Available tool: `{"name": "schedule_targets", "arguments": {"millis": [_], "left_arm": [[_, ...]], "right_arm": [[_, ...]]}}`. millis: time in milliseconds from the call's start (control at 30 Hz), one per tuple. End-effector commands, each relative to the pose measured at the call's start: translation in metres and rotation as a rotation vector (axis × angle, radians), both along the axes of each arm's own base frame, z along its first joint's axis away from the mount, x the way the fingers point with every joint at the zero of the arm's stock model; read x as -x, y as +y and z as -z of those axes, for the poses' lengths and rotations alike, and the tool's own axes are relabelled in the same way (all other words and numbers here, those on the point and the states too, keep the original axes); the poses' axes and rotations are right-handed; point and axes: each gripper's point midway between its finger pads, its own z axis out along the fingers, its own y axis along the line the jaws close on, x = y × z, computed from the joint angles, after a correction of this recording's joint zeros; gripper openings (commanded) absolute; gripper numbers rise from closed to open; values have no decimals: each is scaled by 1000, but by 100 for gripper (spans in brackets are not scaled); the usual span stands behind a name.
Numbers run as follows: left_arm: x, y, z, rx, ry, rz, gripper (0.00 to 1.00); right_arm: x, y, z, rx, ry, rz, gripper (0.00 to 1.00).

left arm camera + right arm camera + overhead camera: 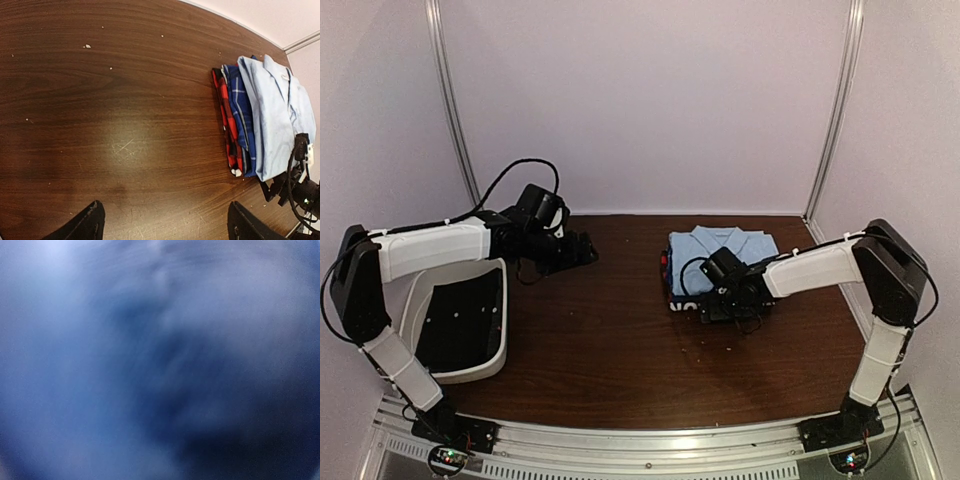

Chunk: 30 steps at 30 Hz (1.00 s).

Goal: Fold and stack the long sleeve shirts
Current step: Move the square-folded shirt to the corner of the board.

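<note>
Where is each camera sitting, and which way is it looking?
Top: high behind the arms, looking down at the table; left arm, right arm, white bin and shirt stack show.
Left wrist: on the left arm, facing across the table toward the stack; the open left gripper shows its fingertips at the bottom.
Right wrist: seemingly right against blue cloth, all blur; no fingers visible.
Shared: top and left wrist both show the shirt stack.
</note>
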Motion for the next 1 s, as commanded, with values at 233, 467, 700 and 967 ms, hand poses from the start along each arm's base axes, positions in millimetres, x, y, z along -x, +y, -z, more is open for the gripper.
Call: {"name": "schedule_targets", "arguments": {"millis": [233,467,700,967], "left_arm": [[-9,-4,-14,15,-38,18,86],[-10,-6,-14,21,-38,18,86],[-11,-8,-20,30,-47,25,86],[-11,-8,-26,39,-59,29,86]], "right_arm": [[-102,7,-1,-14,-74,3,89],[-142,28,4,-73,-74,-4,89],[-167,25,14,-65,-64,-4,89],[-181,17,5,-59,-71,2,92]]}}
